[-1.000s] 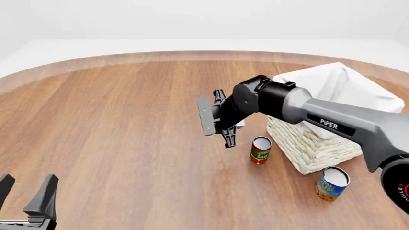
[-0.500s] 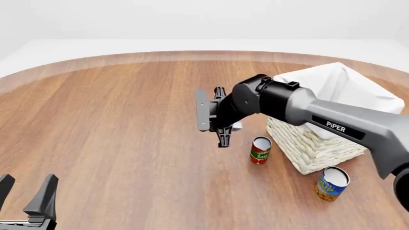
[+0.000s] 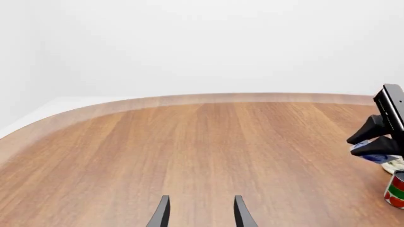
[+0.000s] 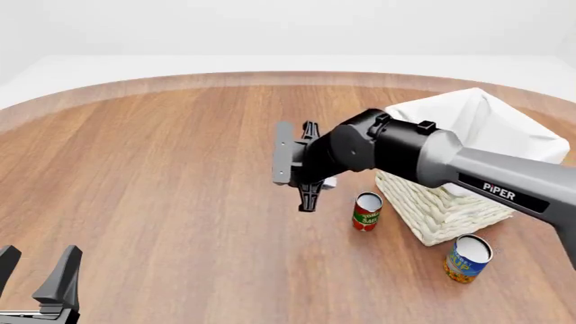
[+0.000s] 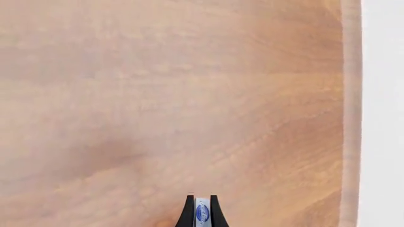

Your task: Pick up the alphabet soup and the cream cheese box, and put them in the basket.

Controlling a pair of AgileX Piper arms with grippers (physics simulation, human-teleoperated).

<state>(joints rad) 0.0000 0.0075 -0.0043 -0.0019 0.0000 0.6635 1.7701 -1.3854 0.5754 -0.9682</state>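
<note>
Right claw (image 4: 309, 165): held up above the tabletop (image 4: 162, 175), pinched tight on the cream cheese box (image 5: 202, 213).
Cream cheese box: thin, pale blue and white, squeezed by its flat sides. It looks light and stiff, maybe a bit slippery, so a firm pinch seems best.
Left claw (image 4: 36, 275): fingers apart, holding nothing, low at 8 o'clock.
Basket (image 4: 468, 169): big, cream, woven, white cloth inside, at 3 o'clock from the box.
Alphabet soup (image 4: 467, 258): small blue and yellow can, pale top, standing at 5 o'clock by the basket. Hard, round, probably heavier; grab its sides.
Red and green can (image 4: 366, 211): leave it.
</note>
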